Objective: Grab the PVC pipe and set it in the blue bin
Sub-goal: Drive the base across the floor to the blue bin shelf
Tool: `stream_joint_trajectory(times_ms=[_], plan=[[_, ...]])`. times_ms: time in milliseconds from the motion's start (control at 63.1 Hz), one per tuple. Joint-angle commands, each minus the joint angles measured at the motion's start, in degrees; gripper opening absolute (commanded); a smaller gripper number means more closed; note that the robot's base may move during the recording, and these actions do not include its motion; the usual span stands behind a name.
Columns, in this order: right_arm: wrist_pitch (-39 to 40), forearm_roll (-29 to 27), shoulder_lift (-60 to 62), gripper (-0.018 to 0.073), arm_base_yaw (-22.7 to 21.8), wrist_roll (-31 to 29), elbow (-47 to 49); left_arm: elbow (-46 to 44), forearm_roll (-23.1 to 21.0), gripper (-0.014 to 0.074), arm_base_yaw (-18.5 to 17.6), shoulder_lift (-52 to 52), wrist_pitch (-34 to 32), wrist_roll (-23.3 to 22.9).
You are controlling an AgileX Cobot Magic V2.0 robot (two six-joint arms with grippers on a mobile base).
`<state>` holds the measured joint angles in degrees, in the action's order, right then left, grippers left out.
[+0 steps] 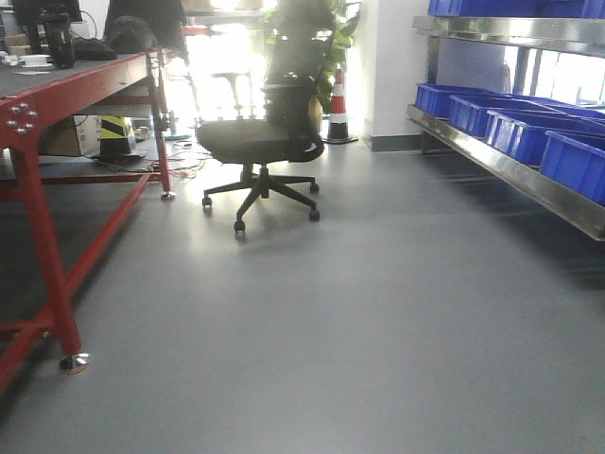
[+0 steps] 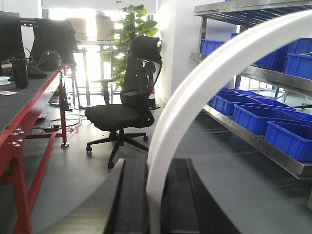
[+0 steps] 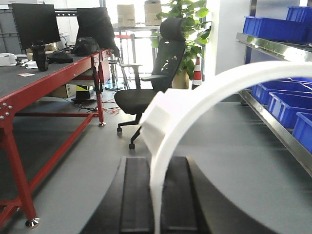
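My left jaws and right jaws each pinch the PVC pipe [image 2: 195,92], which arcs up and to the right from between them. The grab looks done, so I judge carrying is in hand. Next I need to reach the blue bins [image 2: 253,117] on the shelf [image 2: 273,156] right of the jaws and let go over one

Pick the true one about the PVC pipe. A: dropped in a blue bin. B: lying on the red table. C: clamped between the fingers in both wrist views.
C: the white PVC pipe rises from between the left fingers, and likewise between the right fingers.
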<state>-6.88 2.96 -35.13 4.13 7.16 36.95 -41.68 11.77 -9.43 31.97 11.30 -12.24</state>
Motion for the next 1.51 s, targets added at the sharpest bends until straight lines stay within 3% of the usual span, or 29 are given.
stream_joint_trajectory(times_ms=[0,1490], plan=[[1.3,0.2,0.4,-0.0168,0.1,-0.3,0.0,0.0,0.0,-0.0111,0.1,-0.3,-1.5,-0.3],[1.4,0.2,0.4,-0.0168,0.1,-0.3,0.0,0.0,0.0,-0.0111,0.1,-0.3,-1.5,-0.3]])
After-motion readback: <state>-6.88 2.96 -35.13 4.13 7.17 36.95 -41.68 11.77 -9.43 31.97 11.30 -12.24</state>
